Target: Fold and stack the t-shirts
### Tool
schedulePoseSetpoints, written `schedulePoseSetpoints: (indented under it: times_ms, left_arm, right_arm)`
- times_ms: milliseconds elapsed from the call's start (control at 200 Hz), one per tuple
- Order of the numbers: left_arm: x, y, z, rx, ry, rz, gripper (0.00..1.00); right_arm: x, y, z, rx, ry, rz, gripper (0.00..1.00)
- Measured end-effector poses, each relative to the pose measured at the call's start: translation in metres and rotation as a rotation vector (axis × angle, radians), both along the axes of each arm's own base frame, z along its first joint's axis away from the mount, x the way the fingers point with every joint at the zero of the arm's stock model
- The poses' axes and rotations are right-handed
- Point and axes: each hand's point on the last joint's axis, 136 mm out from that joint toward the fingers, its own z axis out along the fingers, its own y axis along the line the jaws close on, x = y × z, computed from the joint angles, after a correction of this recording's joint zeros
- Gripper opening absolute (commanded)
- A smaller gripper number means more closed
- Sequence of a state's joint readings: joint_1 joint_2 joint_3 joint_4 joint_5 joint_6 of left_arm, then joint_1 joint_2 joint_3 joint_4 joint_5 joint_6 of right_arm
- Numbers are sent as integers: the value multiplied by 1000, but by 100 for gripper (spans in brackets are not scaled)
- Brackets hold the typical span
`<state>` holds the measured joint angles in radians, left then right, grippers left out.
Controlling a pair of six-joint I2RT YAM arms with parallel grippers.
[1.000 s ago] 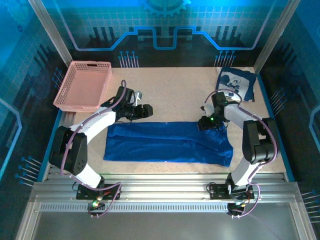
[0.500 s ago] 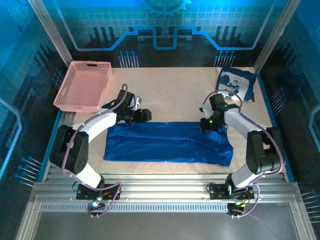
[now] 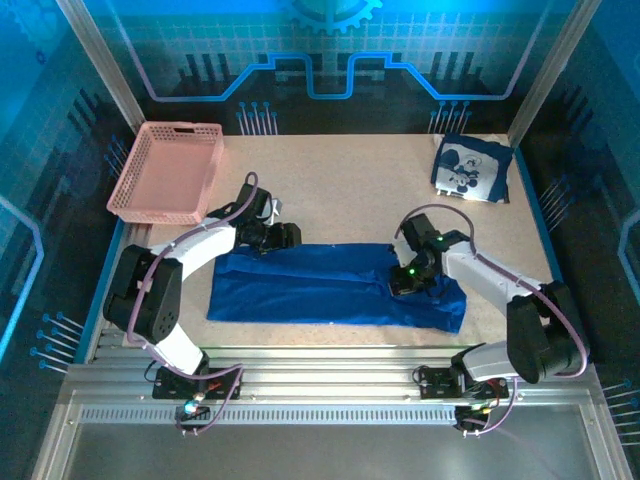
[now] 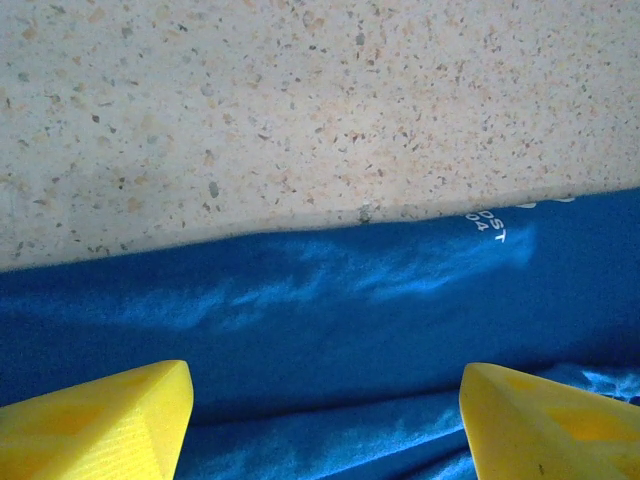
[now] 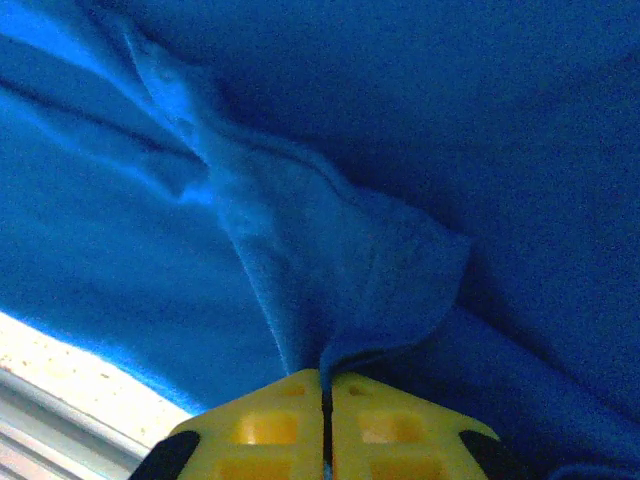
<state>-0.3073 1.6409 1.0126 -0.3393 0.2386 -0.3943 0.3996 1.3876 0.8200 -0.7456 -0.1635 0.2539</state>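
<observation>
**While the right fingers (image 5: 270, 425) pinch a fold, the left fingers (image 4: 110, 415) stand wide at the shirt's edge**

Where the long t-shirt (image 3: 320, 285) lies spread sideways across the lower middle of the top view, both arms reach down to it. It is royal blue, roughly a broad band, and rumpled along its length. It rests mostly flat on the speckled table (image 3: 340, 190).

At the band's upper left corner, the left fingers (image 3: 285, 237) hover wide apart with nothing between them. In the left wrist view the two yellow tips sit in the bottom corners. The blue cloth (image 4: 330, 310) fills the lower half, and bare table (image 4: 300, 100) fills the upper half. Small white lettering (image 4: 490, 222) shows near the cloth's edge at right.

Toward the band's right end, the right fingers (image 3: 398, 288) hold up a pinched fold of the shirt. In the right wrist view they meet at bottom centre, closed together on a raised ridge of blue cloth (image 5: 330, 270) that runs up and to the left from between them. A pale strip of table shows at the lower left.

A second, folded t-shirt (image 3: 472, 168) lies in the upper right of the top view, its white-and-black cartoon print facing up, well apart from the long one. A pink basket (image 3: 168, 170) sits at the upper left.
</observation>
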Motion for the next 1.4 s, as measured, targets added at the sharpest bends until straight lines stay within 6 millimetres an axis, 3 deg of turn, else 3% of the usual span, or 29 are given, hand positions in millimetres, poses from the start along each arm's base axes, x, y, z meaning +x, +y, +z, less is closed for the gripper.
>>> schedulePoseSetpoints:
  times_ms: [185,315,410,555,650,735,815,885,1075,1216,1401]
  left_arm:
    - [-1,1,-5,7,15,10,72]
    - [-1,1,-9,5,30,22,71]
    - [-3,-1,-12,7,39,18,71]
    - [-6,-8,-14,9,44,-2,71]
    - [-8,-13,-15,9,46,-15,71]
    - [-3,-19,-10,5,34,-25,71]
    - [4,-26,-4,-3,16,-34,71]
    - [10,-34,1,-10,2,-44,71]
    - [13,-40,2,-24,7,-37,71]
    - [11,-40,0,-24,13,-32,71]
    - [2,-34,-6,-13,35,-18,72]
  right_arm:
    - [-26,13,-8,-3,62,-20,20]
    - [-45,16,-16,-16,108,-29,33]
    - [-47,18,-15,-11,110,-41,49]
    - [-40,18,0,21,63,-78,53]
    - [-22,9,16,44,19,-154,55]
    - [1,-11,27,47,-14,-273,52]
    - [13,-29,27,36,-10,-365,46]
    - [17,-32,18,33,21,-384,43]
    - [17,-1,-6,77,104,-298,42]
    - [11,28,-12,112,128,-196,35]
    - [-4,67,-5,196,162,-55,36]
